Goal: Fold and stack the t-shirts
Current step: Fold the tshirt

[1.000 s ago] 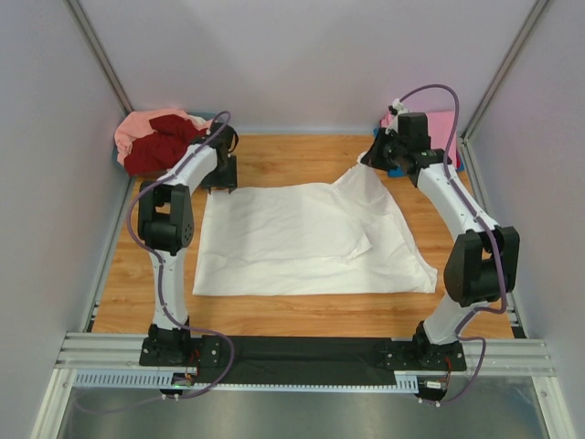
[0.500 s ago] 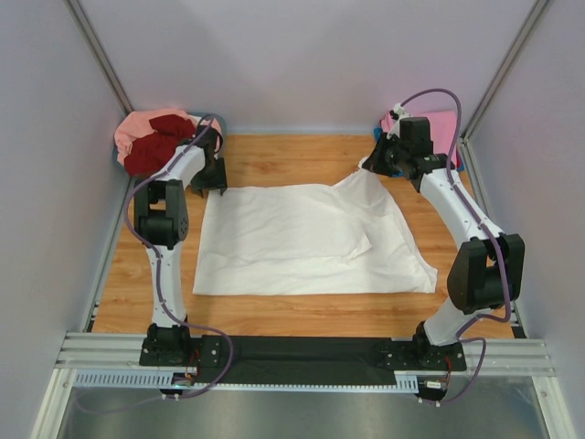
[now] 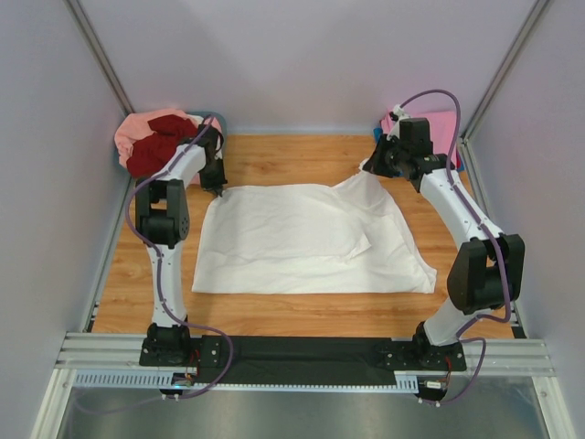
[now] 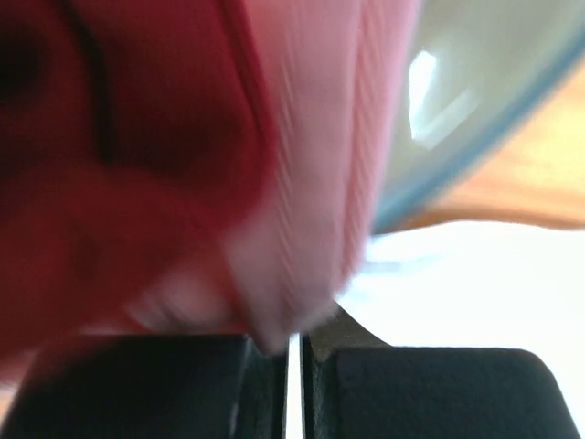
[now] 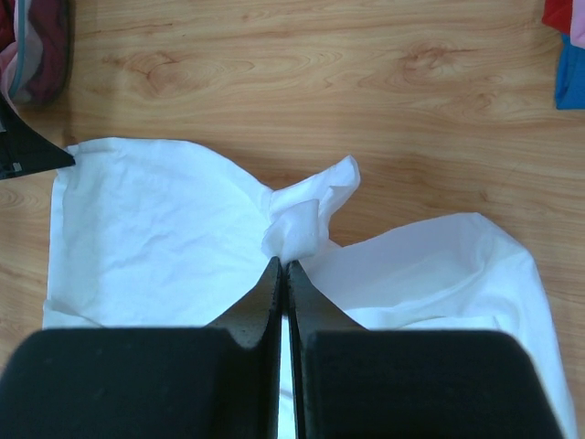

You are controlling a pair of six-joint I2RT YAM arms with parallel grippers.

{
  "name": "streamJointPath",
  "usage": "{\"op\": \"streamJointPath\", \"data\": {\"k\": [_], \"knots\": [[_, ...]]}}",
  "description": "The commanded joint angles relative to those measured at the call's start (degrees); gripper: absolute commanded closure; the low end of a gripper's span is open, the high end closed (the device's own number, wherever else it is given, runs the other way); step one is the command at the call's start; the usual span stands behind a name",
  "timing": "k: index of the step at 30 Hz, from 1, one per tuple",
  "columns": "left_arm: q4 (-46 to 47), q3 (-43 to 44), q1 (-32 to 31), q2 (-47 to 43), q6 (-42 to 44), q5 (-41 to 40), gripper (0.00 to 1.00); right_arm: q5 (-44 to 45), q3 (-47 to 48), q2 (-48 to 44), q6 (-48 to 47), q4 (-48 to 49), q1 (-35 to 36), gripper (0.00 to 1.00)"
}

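1. Bare table (image 3: 302, 313) lies before the off-white t-shirt (image 3: 302, 242), spread mid-table: room to fold toward.
2. Far right, the right gripper (image 5: 285, 265) pinches its corner; that thin hold could slip.
3. Far left, the left gripper (image 4: 294, 342) has its fingers together beside the tub (image 4: 475, 110), on what I cannot tell; the overhanging salmon-pink shirt (image 4: 311, 183) may snag.

White arms (image 3: 163, 274), black joints (image 3: 164, 218), purple cables (image 3: 430, 90)

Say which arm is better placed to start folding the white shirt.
Right. The right arm has its jaws shut on a bunch of the shirt, far corner raised. The left arm has jaws shut at the other far corner, hold unclear.
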Motion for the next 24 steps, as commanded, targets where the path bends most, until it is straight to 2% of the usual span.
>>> {"op": "streamJointPath", "data": {"k": [1, 7, 11, 13, 18, 24], "knots": [[-0.8, -3.41, -0.39, -7.74, 0.43, 2.79, 1.0, 1.69, 0.74, -3.26, -1.73, -0.64, 0.37, 1.0], [4.55, -14.65, -0.48, -18.38, 0.95, 3.76, 1.0, 4.94, -3.83, -8.36, -1.56, -0.82, 0.37, 1.0], [9.48, -22.22, -0.39, -24.11, 1.13, 2.97, 1.0, 12.66, -10.06, -12.58, 0.02, 0.32, 0.11, 0.99], [12.02, -25.73, -0.39, -26.56, 1.22, 2.19, 1.0, 13.56, -14.28, -14.94, 0.72, 1.81, 0.02, 1.0], [14.49, -29.7, -0.39, -29.47, 1.22, 1.13, 1.0, 17.34, -21.4, -17.86, 2.57, 2.96, -0.07, 1.0], [16.52, -32.6, -0.39, -32.02, 2.36, -0.89, 1.0, 21.55, -25.72, -20.84, 5.38, 3.32, -1.3, 1.0]]}}
